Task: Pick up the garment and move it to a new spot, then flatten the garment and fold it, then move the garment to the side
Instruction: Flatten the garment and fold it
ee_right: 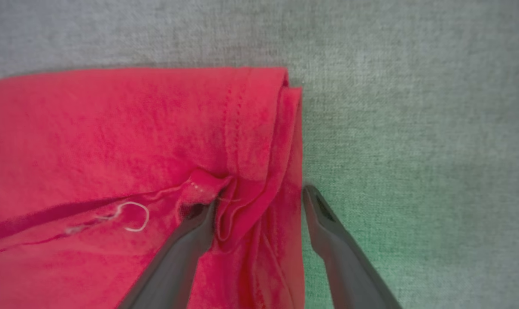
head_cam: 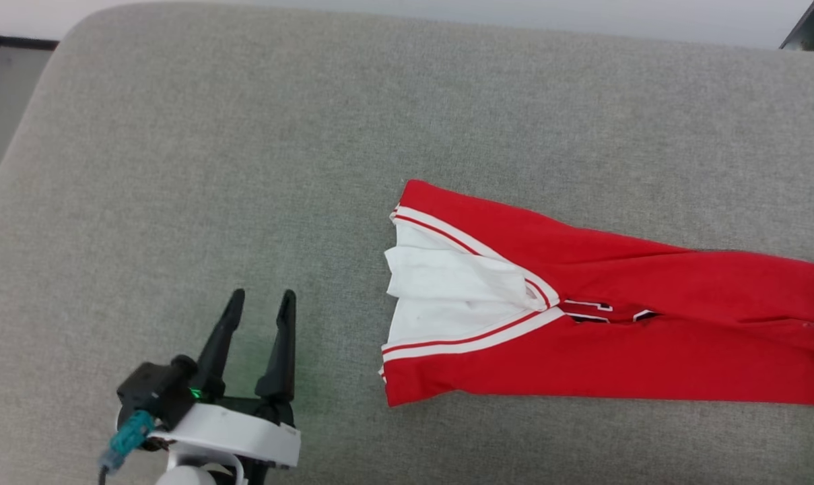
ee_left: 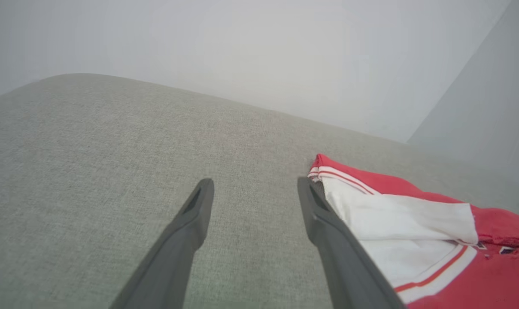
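Note:
The red garment [head_cam: 582, 337] lies on the grey cushioned surface [head_cam: 245, 135], folded into a long band running off to the right. Its white sleeves and striped trim face left, and a bit of black lettering peeks out at the fold. My left gripper [head_cam: 263, 294] hangs open above the bare surface, left of the sleeve end. In the left wrist view the garment [ee_left: 414, 231] lies just beyond the left gripper's [ee_left: 255, 182] right finger. My right gripper [ee_right: 261, 197] is open over the garment's red hem end [ee_right: 113, 141], with bunched fabric between its fingers.
The grey surface has a rounded far edge with a pale wall [ee_left: 259, 51] behind it. A dark-framed panel [head_cam: 3, 60] sits beyond the far left corner, and a dark metal bar [head_cam: 810, 27] at the top right. Open surface stretches left of and beyond the garment.

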